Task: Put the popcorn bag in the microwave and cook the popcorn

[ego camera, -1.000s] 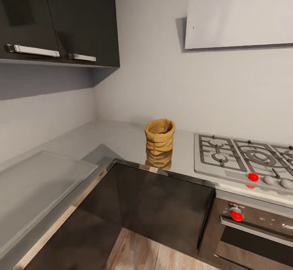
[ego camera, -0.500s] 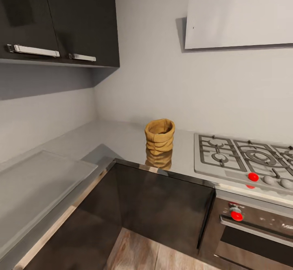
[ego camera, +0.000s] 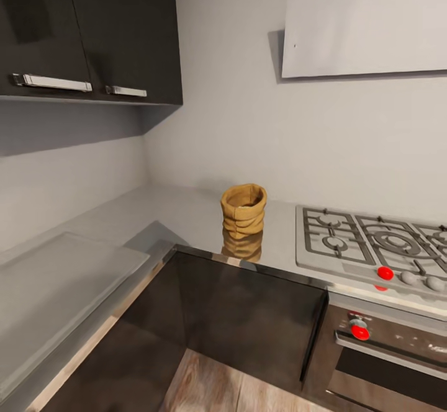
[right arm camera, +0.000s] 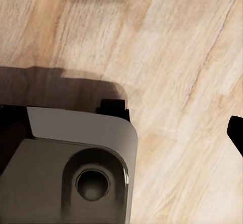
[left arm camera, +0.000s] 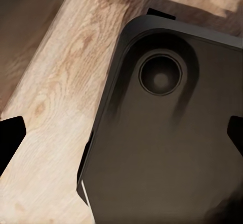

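Your popcorn bag (ego camera: 243,208) stands upright on the surface (ego camera: 180,213), near its front edge, just left of the gas hob (ego camera: 372,247), mouth open. Its reflection shows on the glossy top. Dark wall cabinets (ego camera: 93,33) hang above the left run. Both wrist views look down on wooden floor (right arm camera: 167,47) and the robot's dark base (left arm camera: 172,143). You cannot tell either end effector's opening; fingertips barely show at the frame edges.

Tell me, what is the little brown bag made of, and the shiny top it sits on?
The popcorn bag looks like soft cloth or crumpled paper, tan and matte: its sides wrinkle and its rim is rolled. The countertop looks like polished grey steel, or something like it: the bag's reflection shows on it just below.
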Motion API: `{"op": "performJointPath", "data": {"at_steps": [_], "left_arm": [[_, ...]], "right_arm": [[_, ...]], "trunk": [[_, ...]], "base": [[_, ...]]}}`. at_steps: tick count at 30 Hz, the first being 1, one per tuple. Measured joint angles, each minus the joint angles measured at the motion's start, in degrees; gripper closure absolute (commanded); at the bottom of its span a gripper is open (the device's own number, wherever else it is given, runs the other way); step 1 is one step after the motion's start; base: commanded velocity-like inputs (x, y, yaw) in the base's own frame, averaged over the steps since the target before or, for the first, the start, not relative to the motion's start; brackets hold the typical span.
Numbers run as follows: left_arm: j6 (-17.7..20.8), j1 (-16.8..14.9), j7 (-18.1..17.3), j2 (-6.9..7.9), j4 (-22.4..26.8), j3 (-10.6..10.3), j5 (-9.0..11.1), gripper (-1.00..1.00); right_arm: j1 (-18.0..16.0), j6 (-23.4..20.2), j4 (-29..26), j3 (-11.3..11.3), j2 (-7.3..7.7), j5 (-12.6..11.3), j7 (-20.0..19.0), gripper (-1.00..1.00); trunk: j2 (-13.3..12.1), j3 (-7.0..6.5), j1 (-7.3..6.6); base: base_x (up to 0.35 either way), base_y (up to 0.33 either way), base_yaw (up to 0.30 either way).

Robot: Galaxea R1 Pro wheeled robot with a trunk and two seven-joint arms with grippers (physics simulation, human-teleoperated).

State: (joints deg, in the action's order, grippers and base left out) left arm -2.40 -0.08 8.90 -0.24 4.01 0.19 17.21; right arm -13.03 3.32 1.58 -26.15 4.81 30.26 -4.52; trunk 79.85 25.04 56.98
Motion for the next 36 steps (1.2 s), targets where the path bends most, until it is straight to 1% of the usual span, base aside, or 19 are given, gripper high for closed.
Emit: {"op": "performJointPath", "data": {"at_steps": [8, 36], "left_arm": [[0.0, 0.0, 0.0, 0.0, -0.09, 0.0, 0.0, -1.0], [0.0, 0.0, 0.0, 0.0, -0.09, 0.0, 0.01, -1.0]], "right_arm": [[0.0, 0.04, 0.0, 0.0, 0.01, 0.0, -0.14, -1.0], [0.0, 0.07, -0.01, 0.0, 0.2, 0.0, 0.03, -1.0]], "trunk": [[-3.21, -1.31, -1.76], [-14.44, -3.82, -7.91]], "base": [[0.0, 0.0, 0.0], [0.0, 0.0, 0.0]]}}
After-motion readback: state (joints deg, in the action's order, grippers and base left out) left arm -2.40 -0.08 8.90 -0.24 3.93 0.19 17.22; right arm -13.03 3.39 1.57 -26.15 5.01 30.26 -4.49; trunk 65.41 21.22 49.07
